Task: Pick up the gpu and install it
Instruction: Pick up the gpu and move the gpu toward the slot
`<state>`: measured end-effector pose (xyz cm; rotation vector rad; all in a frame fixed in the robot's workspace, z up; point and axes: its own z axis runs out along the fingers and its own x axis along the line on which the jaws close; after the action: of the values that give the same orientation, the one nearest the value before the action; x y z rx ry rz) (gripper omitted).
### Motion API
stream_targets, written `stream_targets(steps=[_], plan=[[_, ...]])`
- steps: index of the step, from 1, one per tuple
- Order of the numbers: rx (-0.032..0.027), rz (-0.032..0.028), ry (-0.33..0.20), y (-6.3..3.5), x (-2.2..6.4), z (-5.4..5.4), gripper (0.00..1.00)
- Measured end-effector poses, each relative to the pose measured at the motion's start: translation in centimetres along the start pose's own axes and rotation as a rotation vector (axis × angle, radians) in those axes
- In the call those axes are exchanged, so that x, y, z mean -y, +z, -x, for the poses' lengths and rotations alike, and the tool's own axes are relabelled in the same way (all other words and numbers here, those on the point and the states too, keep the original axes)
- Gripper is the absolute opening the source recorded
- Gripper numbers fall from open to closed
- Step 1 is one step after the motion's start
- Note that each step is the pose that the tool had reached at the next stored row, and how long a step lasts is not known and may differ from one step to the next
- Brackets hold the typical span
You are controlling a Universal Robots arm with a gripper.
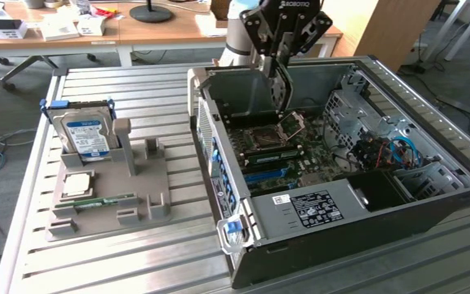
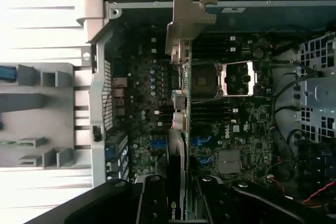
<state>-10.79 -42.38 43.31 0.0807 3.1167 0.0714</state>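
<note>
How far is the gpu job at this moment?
Done: the gpu is picked up. In hand: the gripper is shut on it and holds it on edge above the open computer case. Left: the card is not yet seated on the motherboard.

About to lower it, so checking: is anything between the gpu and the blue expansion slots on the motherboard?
Nothing visible does. The pincer holds the gpu over the open case's motherboard, and the blue slots lie bare.

ROBOTIQ showing in white on my hand (image 1: 283, 86), NVIDIA logo sitting on the gpu (image 2: 177, 171), DELL lying sideways on the motherboard (image 2: 142, 103), hard drive (image 1: 88, 136) label too small for reading
</note>
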Motion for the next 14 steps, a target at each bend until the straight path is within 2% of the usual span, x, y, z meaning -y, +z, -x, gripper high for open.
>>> stream_targets(steps=[5, 6, 8, 14], plan=[[-0.0002, 0.0000, 0.000, 0.06, -0.12, 2.3, 0.26], [-0.0004, 0.0000, 0.000, 0.10, -0.22, 4.3, 0.26], [-0.0005, 0.0000, 0.000, 0.18, -0.38, 7.5, 0.26], [-0.0006, 0.0001, 0.000, 0.24, -0.50, 9.8, 0.26]])
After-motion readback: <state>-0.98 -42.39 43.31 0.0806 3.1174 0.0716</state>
